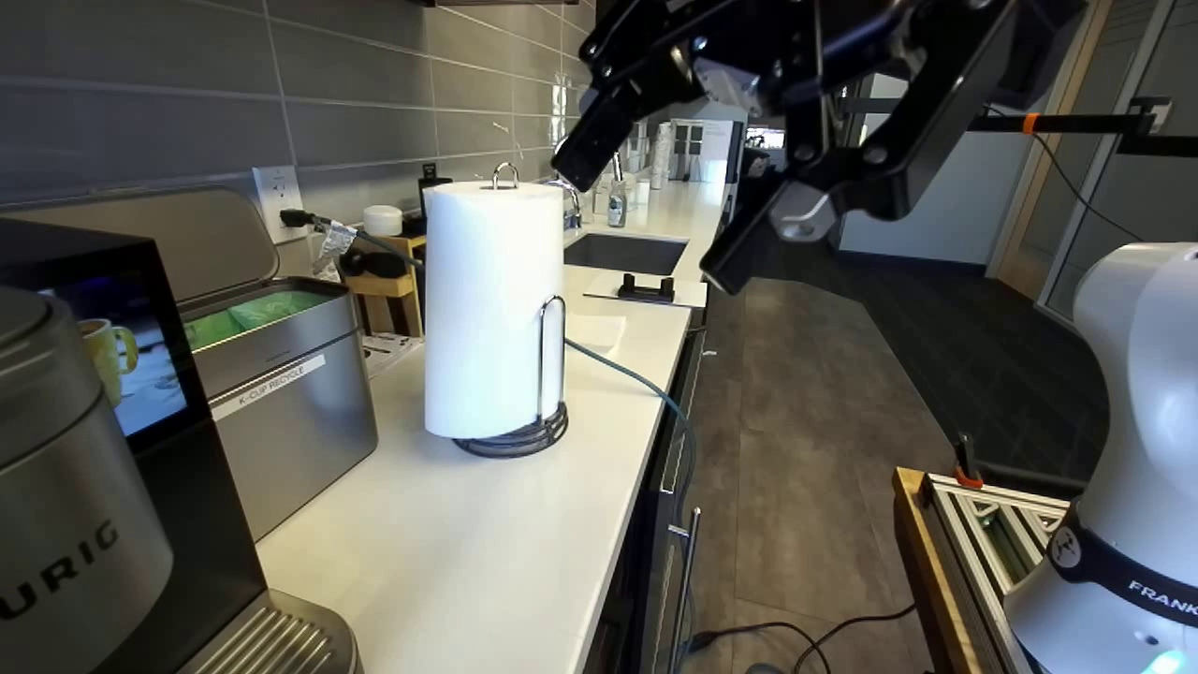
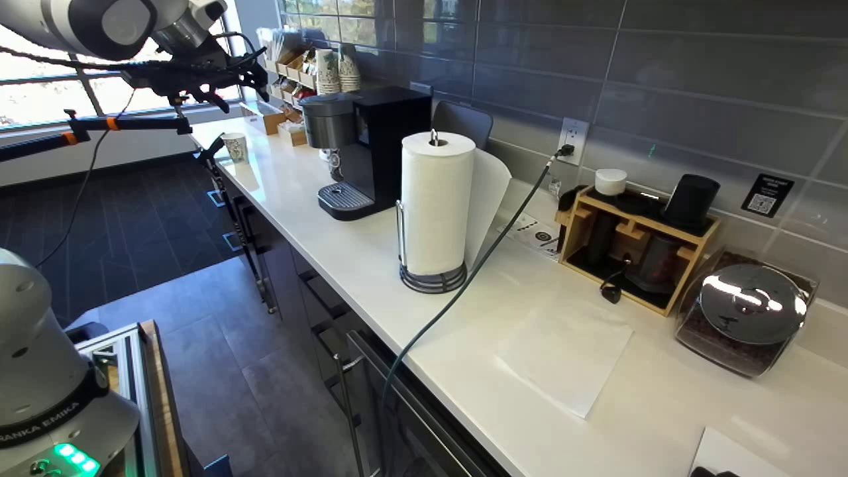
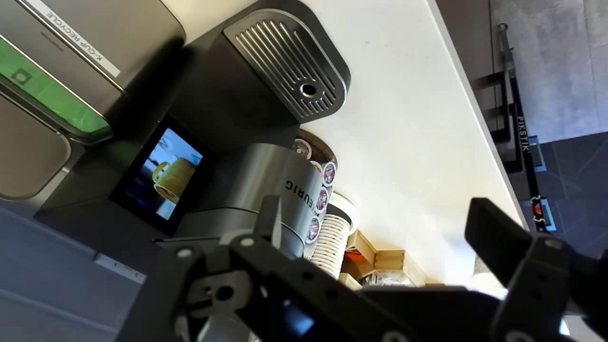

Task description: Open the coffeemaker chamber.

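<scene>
Claw (image 1: pixel 648 220) hangs in the air, released, fingers (image 1: pixel 594 139) spread well apart. An exterior view shows it clear of the maker (image 2: pixel 384 149), background visible between. Wrist view lays one fingertip over the maker's head (image 3: pixel 266 175); from there alone, contact cannot be told.

Maker upright on the counter (image 3: pixel 399 118), back toward the tiled wall (image 2: pixel 530 53). Its front, with tray (image 3: pixel 280 61) and KEURIG lettering (image 3: pixel 301 194), points away from the wall toward the counter's front edge. Long axis hard to call: height and depth look much alike; the depth runs crosswise to the counter. In the wrist view it lies aslant and upside down, tray toward the top, lettering inverted. Lid (image 3: pixel 218 221) looks to be down on the head, seam visible; the claw hides some of it.

Pods (image 3: pixel 327 173) show plainly in the wrist view, just past the head. Screen (image 3: pixel 166 173), picturing a mug, reads well there and in an exterior view where the border cuts the maker.

Bin (image 1: pixel 299 421), marked K-CUP RECYCLE, just beside the maker, uncovered, green liner (image 1: pixel 271 309) inside; label legible in the wrist view too. Next along, roll (image 2: pixel 437 205) upright on a wire stand (image 2: pixel 432 281), in both exterior views. Past it a cord (image 2: pixel 437 318) runs from an outlet (image 2: pixel 574 136) across the counter and over its edge. Rack (image 2: pixel 692 268) near the wall, in both exterior views; jar (image 2: pixel 745 311) beside it, and sink (image 1: pixel 627 253) farther along, each in an exterior view only.
</scene>
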Motion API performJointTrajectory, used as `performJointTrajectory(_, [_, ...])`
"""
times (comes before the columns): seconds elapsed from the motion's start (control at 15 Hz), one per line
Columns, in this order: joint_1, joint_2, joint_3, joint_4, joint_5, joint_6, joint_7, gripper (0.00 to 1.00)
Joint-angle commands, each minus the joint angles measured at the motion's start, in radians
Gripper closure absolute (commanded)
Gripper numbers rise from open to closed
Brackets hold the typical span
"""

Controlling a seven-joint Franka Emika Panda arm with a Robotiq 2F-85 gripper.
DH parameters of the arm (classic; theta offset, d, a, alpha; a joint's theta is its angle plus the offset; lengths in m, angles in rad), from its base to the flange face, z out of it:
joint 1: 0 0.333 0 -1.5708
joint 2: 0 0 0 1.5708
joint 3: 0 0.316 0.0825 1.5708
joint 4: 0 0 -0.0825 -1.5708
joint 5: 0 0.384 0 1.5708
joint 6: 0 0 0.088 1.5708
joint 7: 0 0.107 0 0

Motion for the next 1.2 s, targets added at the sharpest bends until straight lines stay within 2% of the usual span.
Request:
performJointTrajectory(0.0, [0.001,0.001,-0.003,0.003,-0.001,-0.004,-0.001,0.0])
performJointTrajectory(0.13, [0.001,0.001,-0.005,0.003,0.0,-0.004,-0.005,0.0])
performJointTrajectory(0.2, [0.014,0.017,-0.006,-0.003,-0.002,0.047,-0.026,0.0])
performJointTrajectory(0.33, [0.054,0.064,-0.007,-0.024,-0.005,0.245,-0.085,0.0])
performJointTrajectory(0.47, [0.122,0.118,-0.035,-0.039,-0.015,0.397,-0.147,0.0])
performJointTrajectory(0.6, [0.196,0.178,-0.078,-0.051,-0.05,0.534,-0.204,0.0])
performJointTrajectory(0.67, [0.201,0.207,-0.074,-0.049,-0.043,0.582,-0.261,0.0])
performJointTrajectory(0.73, [0.238,0.235,-0.1,-0.047,-0.057,0.631,-0.297,0.0])
performJointTrajectory(0.87, [0.239,0.285,-0.105,-0.031,-0.105,0.673,-0.361,0.0])
performJointTrajectory(1.13, [0.185,0.361,-0.082,0.001,-0.2,0.725,-0.483,0.0])
